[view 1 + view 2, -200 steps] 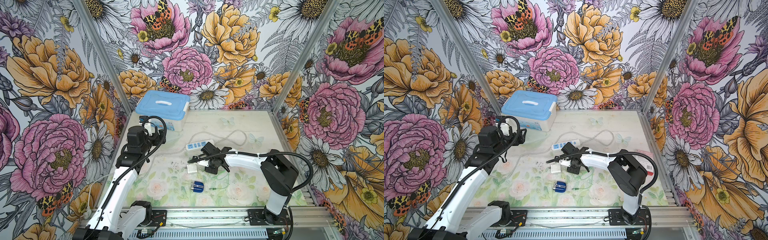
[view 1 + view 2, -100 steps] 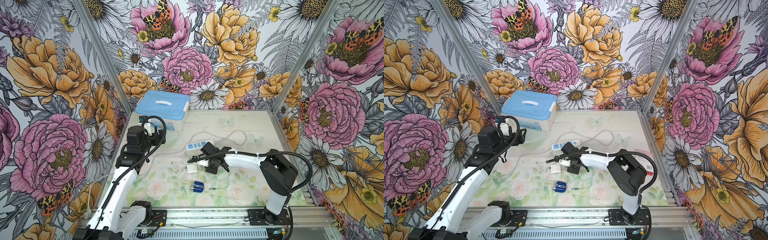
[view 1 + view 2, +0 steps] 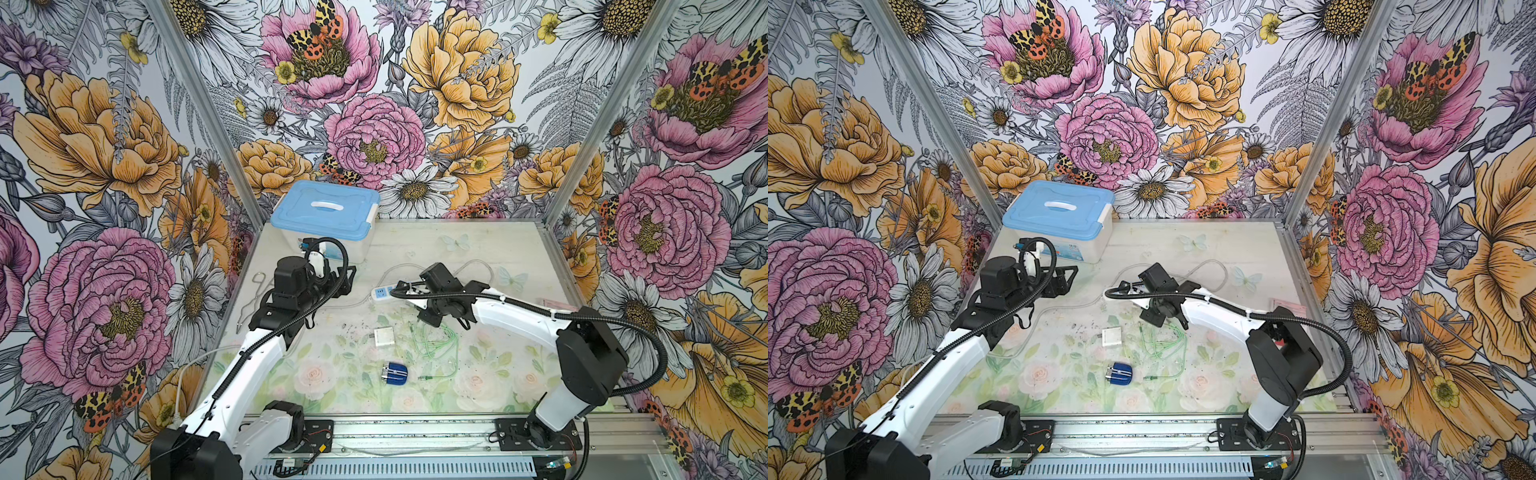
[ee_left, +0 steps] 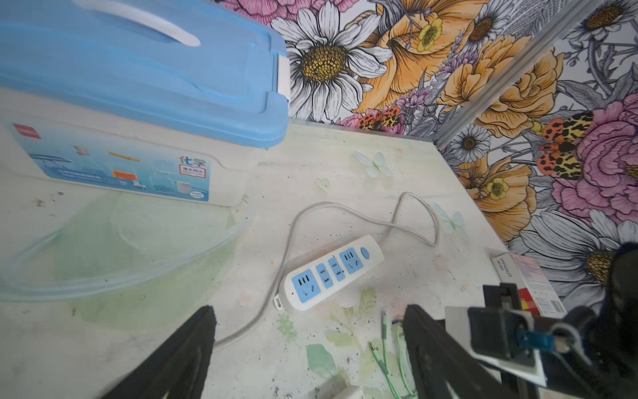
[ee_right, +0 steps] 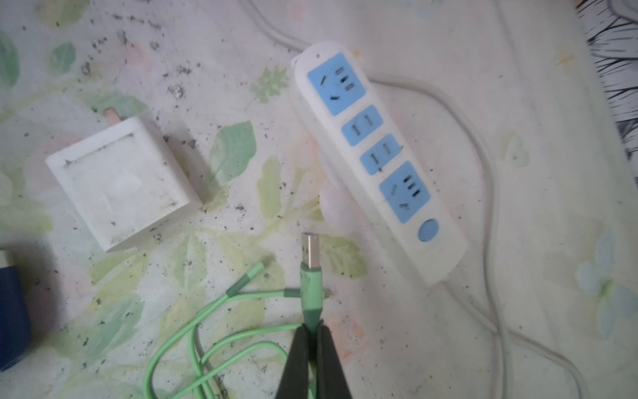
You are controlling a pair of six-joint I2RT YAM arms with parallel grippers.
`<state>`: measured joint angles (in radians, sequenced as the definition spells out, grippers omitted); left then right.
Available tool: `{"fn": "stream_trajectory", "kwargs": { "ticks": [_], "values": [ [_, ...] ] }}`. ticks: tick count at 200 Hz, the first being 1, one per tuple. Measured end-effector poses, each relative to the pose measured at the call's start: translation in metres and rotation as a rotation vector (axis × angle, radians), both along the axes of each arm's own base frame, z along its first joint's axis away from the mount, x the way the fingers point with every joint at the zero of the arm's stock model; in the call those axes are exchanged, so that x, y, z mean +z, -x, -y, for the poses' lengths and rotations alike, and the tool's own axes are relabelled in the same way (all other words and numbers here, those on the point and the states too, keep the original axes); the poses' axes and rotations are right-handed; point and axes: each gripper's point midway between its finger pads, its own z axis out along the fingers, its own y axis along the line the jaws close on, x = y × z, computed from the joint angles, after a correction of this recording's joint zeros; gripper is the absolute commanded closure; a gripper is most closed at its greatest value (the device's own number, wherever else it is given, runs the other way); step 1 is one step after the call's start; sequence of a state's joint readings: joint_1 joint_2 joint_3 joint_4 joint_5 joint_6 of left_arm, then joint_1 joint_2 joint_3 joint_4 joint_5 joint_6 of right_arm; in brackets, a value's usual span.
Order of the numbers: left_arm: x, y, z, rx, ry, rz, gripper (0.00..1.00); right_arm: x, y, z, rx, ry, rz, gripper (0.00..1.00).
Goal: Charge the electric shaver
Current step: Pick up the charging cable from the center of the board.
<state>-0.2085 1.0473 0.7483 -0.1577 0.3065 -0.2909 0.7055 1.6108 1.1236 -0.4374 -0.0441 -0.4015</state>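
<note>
The electric shaver [image 3: 395,372] [image 3: 1119,372], dark blue with a silver head, lies on the mat near the front; its blue body shows at the edge of the right wrist view [image 5: 10,311]. A green cable [image 3: 436,345] [image 5: 207,311] lies coiled behind it. My right gripper [image 5: 312,328] [image 3: 426,322] is shut on the cable just behind its USB plug [image 5: 310,250], which points at the white power strip [image 5: 376,155] [image 3: 382,292]. The white charger adapter [image 3: 383,336] [image 5: 121,186] lies beside the cable. My left gripper [image 4: 309,311] [image 3: 345,278] hangs open, empty, left of the strip [image 4: 331,273].
A blue-lidded storage box [image 3: 326,216] [image 4: 138,69] stands at the back left. The strip's white cord [image 4: 397,214] loops toward the back. A small pink box [image 3: 557,302] lies by the right wall. Metal tongs [image 3: 253,299] lie along the left wall.
My right gripper has closed on the green cable's USB end. Both arms have moved.
</note>
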Motion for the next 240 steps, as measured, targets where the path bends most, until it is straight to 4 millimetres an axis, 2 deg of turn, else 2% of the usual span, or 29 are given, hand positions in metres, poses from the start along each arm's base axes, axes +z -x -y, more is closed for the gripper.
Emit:
{"fn": "stream_trajectory", "kwargs": {
  "ticks": [16, 30, 57, 82, 93, 125, 144, 174, 195, 221, 240],
  "values": [
    [-0.018, 0.003, 0.017, -0.054, 0.082, -0.032, 0.16, 0.026, -0.007, -0.005, -0.002, -0.090, 0.053, 1.00],
    [-0.025, 0.007, 0.038, -0.116, 0.148, -0.055, 0.19, 0.041, -0.010, -0.011, 0.007, -0.160, 0.078, 1.00],
    [-0.013, 0.014, 0.083, -0.277, 0.230, -0.030, 0.24, 0.053, -0.008, -0.025, 0.045, -0.257, 0.076, 1.00],
    [0.001, 0.023, 0.114, -0.407, 0.257, 0.009, 0.41, 0.056, -0.004, -0.035, 0.079, -0.317, 0.066, 1.00],
    [0.002, 0.023, 0.117, -0.424, 0.256, 0.023, 0.46, 0.059, -0.003, -0.038, 0.088, -0.337, 0.066, 1.00],
    [-0.005, 0.019, 0.119, -0.432, 0.252, 0.021, 0.51, 0.069, -0.002, -0.046, 0.117, -0.387, 0.078, 1.00],
    [-0.008, 0.018, 0.120, -0.437, 0.243, 0.022, 0.51, 0.071, -0.002, -0.048, 0.126, -0.400, 0.078, 1.00],
    [-0.009, 0.017, 0.120, -0.442, 0.231, 0.032, 0.43, 0.076, -0.001, -0.051, 0.135, -0.428, 0.077, 1.00],
    [-0.010, 0.017, 0.120, -0.447, 0.220, 0.038, 0.43, 0.078, -0.001, -0.053, 0.141, -0.440, 0.077, 1.00],
    [-0.014, 0.016, 0.120, -0.450, 0.212, 0.033, 0.56, 0.081, -0.001, -0.054, 0.148, -0.450, 0.084, 1.00],
    [-0.016, 0.015, 0.121, -0.454, 0.209, 0.031, 0.60, 0.082, -0.002, -0.055, 0.149, -0.453, 0.088, 1.00]
  ]
}}
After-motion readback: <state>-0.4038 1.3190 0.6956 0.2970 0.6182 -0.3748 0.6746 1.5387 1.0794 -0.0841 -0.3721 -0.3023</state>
